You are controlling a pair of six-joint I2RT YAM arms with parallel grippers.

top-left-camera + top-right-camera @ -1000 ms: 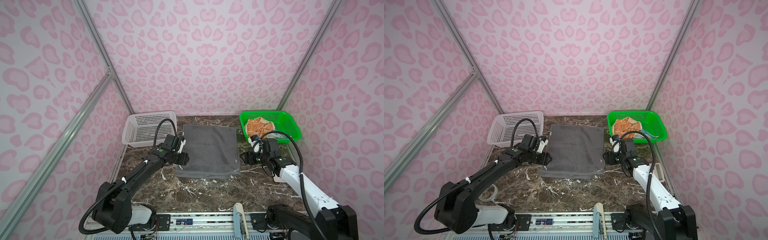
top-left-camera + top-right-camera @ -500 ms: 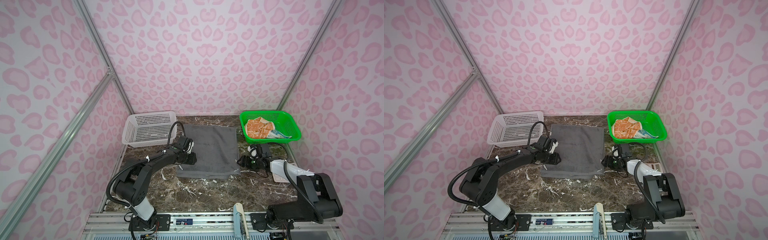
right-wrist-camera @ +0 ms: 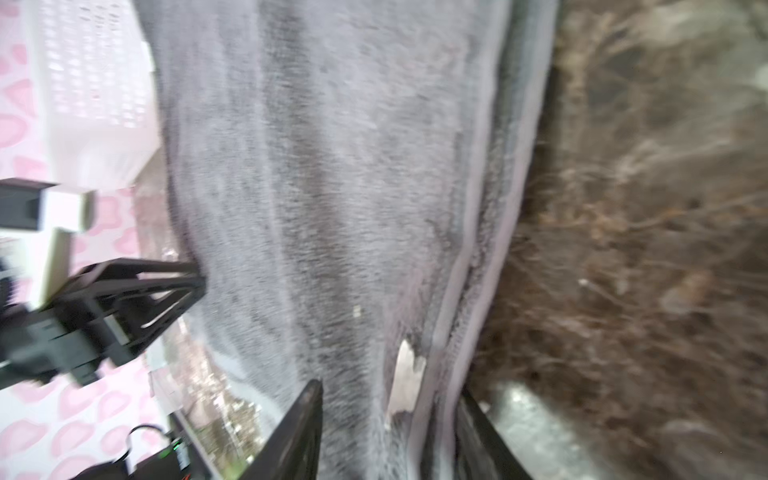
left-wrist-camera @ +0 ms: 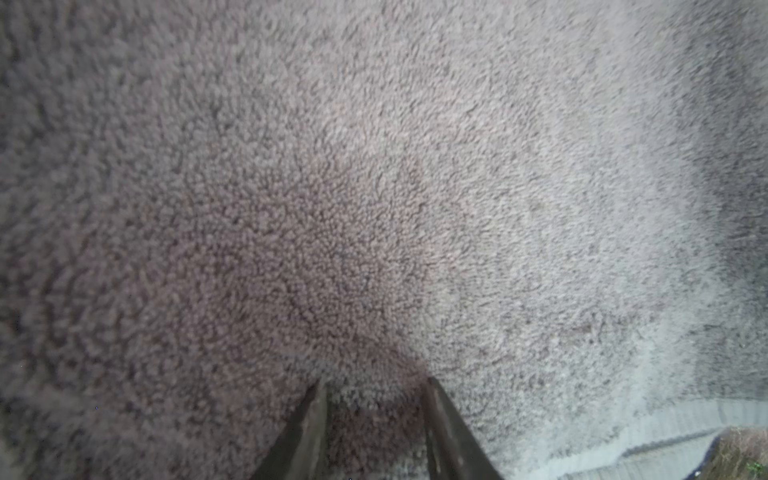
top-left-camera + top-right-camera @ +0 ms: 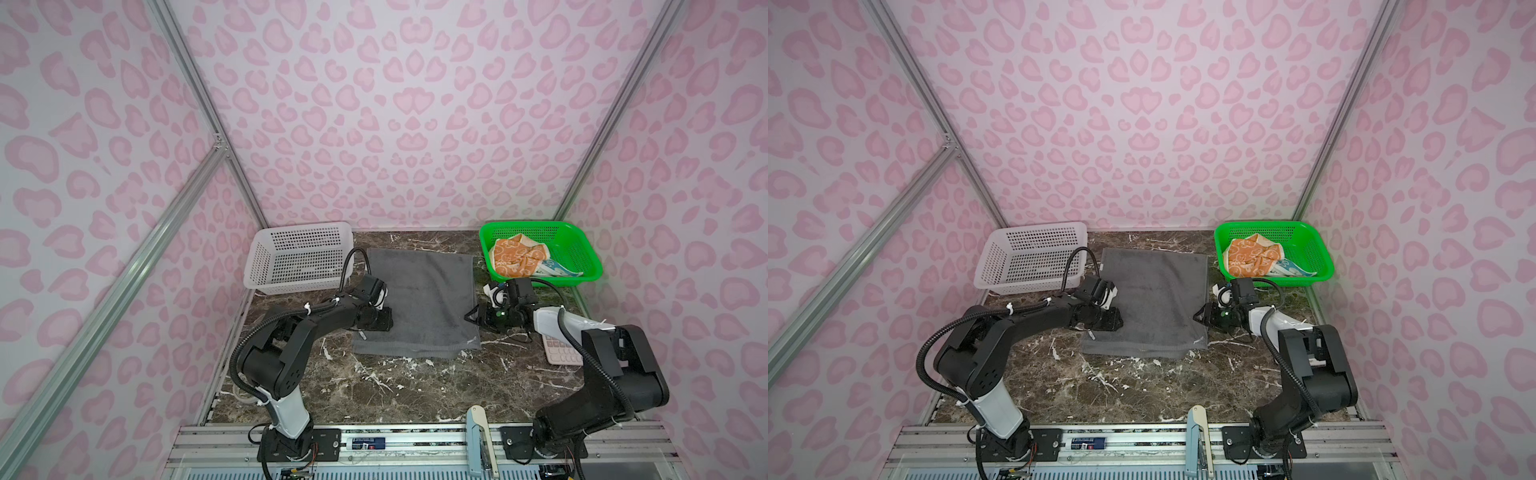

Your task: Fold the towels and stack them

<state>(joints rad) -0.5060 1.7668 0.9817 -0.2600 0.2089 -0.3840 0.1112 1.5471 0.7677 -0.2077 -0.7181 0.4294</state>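
Observation:
The dark grey towel [image 5: 419, 299] [image 5: 1154, 299] lies flat, folded double, in the middle of the marble table. My left gripper [image 5: 380, 322] [image 5: 1111, 322] rests on its left edge. In the left wrist view its jaws sit just over the pile, still slightly apart, with no towel gripped between them [image 4: 374, 386]. My right gripper [image 5: 471, 318] [image 5: 1200, 318] is at the towel's right edge. It stands open [image 3: 390, 390] astride the hemmed edge [image 3: 465, 291] beside a small label [image 3: 405, 374]. An orange towel [image 5: 515, 257] [image 5: 1252, 255] and a blue towel [image 5: 559, 270] [image 5: 1293, 269] lie crumpled in the green basket [image 5: 536, 226] [image 5: 1266, 226].
A white basket [image 5: 299, 257] [image 5: 1034, 257] stands at the back left, close to the left arm. A pink keypad [image 5: 561, 353] lies under the right arm. A white tool [image 5: 478, 436] sits on the front rail. Bare marble [image 5: 415, 386] lies in front of the towel.
Both arms have dropped low to the table. The left gripper has moved onto the towel's left edge and narrowed; the right has reached the right edge, its jaws closing in.

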